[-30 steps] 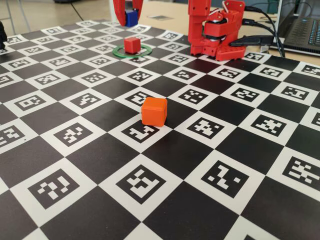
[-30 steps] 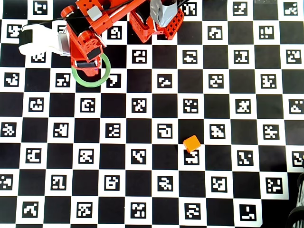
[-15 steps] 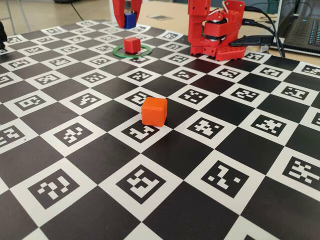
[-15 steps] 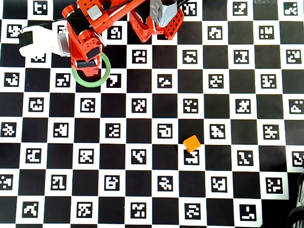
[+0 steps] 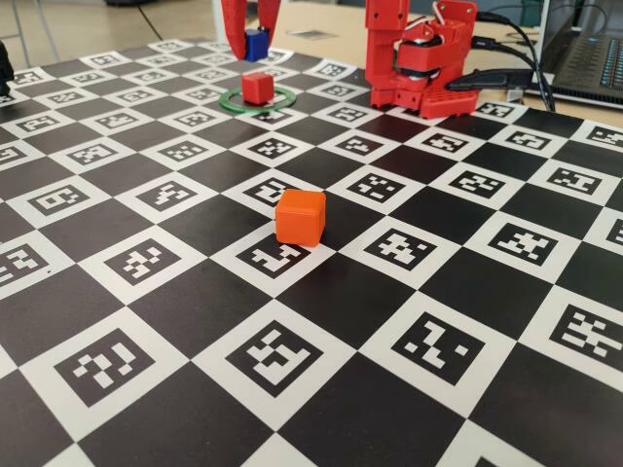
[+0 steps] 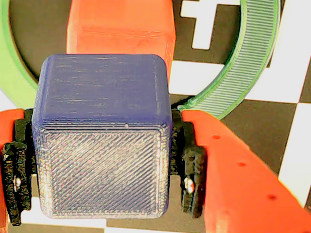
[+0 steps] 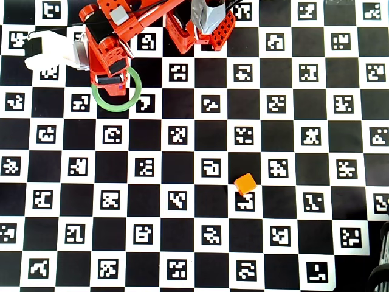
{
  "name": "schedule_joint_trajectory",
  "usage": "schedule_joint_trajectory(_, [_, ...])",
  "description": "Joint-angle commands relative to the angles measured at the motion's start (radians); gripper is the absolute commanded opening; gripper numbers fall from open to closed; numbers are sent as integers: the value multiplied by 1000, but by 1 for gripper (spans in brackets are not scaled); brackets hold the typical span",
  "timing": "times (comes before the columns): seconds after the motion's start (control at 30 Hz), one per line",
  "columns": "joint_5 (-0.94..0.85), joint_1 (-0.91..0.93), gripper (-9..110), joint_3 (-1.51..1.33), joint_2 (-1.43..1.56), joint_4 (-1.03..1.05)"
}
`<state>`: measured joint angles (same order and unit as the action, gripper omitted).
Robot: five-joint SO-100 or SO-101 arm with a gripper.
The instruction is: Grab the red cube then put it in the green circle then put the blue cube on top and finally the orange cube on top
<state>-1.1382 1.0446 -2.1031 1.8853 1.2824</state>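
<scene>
Blue fills most of the wrist view: the blue cube sits pinched in my pincer, black pads tight against both side faces. Past its far edge I see the red cube lower down, with arcs of the green circle curving round on either side. I judge I'm holding the blue one above the red so it can be set down as the second layer; the red top lies offset toward the upper edge of this view, so some lining up looks needed yet.

The fixed view gives me what the wrist camera cannot: height. The blue cube hangs clear of the desk between the red fingers, beyond and above the red cube, which rests inside the green circle. The orange cube waits well apart, nearer the camera, untouched.

The overhead view gives the layout instead. The arm covers both the blue and red cubes, so only part of the green circle shows under it. The orange cube stands alone, far from the ring, toward the lower right.
</scene>
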Motion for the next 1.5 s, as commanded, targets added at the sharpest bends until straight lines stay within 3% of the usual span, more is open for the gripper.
schedule_joint_trajectory(0.0, [8,3,0,6,64,-18])
schedule_joint_trajectory(1.47, [84,-12,0,-83,38,-106])
